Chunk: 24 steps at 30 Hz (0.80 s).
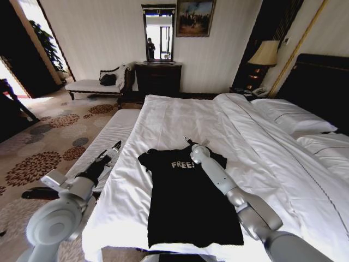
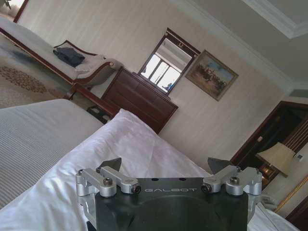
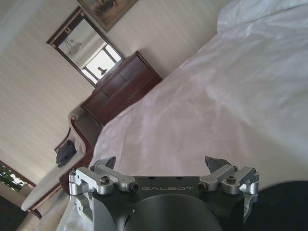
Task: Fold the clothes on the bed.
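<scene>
Here, take the T-shirt (image 1: 188,199) as your landmark: it lies flat and face up on the near part of the bed (image 1: 262,147), its hem toward you and close to the near side edge, both short sleeves spread out, the white "FREE" lettering readable on the chest. Nothing of it is turned over, so by my reading no fold has been made and the whole of the folding is left to do. Your left gripper (image 1: 112,152) hangs off the shirt's left side, out beyond the bed's edge and above the long white bench (image 1: 101,143) that runs beside the mattress; its fingers stand spread with nothing between them, as the left wrist view shows them wide apart over white bedding. Your right gripper (image 1: 194,143) sits farther up, over the shirt's collar and right shoulder, close to the fabric; its fingers are likewise spread and pinch nothing, and whether they touch the cloth you cannot tell from here. Beyond the collar the white duvet (image 1: 191,114) runs smooth toward the pillows (image 1: 292,117) and dark headboard (image 1: 322,87) on the shirt's far right, with the dark dresser (image 1: 158,76) against the wall farthest off.
</scene>
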### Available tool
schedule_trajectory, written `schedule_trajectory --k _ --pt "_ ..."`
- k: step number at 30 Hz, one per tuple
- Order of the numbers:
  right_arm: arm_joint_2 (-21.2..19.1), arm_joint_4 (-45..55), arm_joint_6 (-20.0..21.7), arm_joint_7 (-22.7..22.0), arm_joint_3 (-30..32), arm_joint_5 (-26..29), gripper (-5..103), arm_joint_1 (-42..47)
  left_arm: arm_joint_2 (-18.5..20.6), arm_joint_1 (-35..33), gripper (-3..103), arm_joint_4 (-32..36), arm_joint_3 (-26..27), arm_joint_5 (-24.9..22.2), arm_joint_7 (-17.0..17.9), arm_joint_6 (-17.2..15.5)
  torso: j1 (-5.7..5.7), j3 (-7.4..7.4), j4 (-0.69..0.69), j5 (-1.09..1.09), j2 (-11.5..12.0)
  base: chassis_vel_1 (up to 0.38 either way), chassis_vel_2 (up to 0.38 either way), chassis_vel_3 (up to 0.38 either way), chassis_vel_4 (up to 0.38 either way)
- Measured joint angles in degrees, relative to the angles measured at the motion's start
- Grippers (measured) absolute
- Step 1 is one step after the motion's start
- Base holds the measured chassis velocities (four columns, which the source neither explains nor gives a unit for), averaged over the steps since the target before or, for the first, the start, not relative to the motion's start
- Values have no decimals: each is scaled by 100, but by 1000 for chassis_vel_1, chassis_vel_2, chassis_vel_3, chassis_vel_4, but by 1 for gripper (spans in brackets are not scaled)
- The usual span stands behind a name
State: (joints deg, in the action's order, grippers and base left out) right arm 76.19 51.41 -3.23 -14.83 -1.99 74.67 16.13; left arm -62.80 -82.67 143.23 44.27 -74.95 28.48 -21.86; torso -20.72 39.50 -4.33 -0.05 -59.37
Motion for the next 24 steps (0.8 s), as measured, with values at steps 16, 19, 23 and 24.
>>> schedule_trajectory --k 16,19,23,24 --pt "-694 1612 -365 -303 -88 -337 100 913 -17 -168 100 -145 -128 269 -84 71 0 0 -1 4 0 0 0 0 0" --pt "-1123 2166 -569 -541 128 -1068 100 1231 192 144 100 -548 -771 509 -145 137 1 -1 3 3 0 0 0 0 0" --pt "-1514 2380 -602 -803 294 -1705 100 1391 526 717 100 -1196 -1588 984 -321 284 0 0 -5 3 0 0 0 0 0" --pt "-1620 2482 -597 -890 356 -1797 100 1441 684 938 100 -1479 -1936 1205 -385 360 0 0 -5 1 0 0 0 0 0"
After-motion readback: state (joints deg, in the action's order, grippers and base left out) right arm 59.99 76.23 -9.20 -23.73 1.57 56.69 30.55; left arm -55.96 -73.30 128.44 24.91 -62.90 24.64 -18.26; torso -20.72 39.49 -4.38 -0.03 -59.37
